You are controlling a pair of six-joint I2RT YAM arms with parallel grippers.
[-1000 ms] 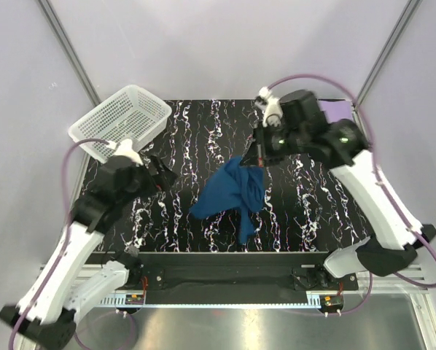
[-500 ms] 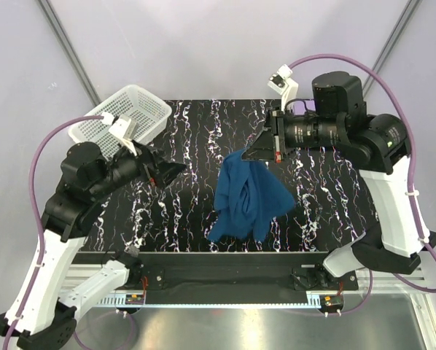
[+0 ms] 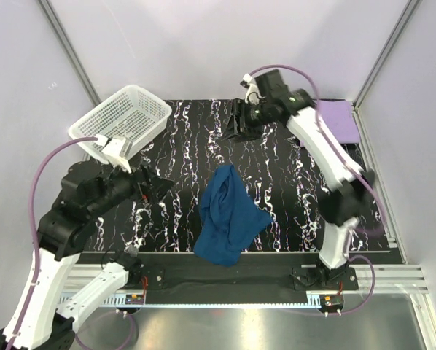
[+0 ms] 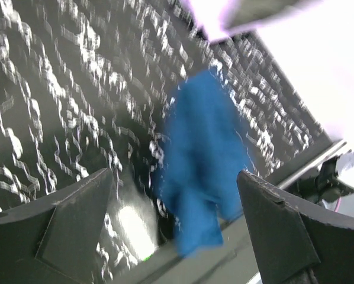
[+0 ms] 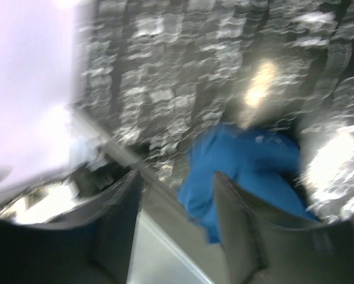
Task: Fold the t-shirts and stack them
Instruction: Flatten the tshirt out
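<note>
On the black marbled table (image 3: 196,131), a crumpled teal-blue cloth t-shirt (image 3: 225,215) lay loose; left gripper (image 3: 165,182) and right gripper (image 3: 236,130) both gaped empty. Pinching bunched layers could fold it crooked.

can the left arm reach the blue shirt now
Probably yes: the crumpled dark teal-blue cloth shirt lies free on the black marbled table, with nothing between it and the open left claw.

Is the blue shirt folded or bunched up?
Bunched up. The blue shirt lies in a rumpled heap on the table, with uneven creases and no squared edges.
</note>
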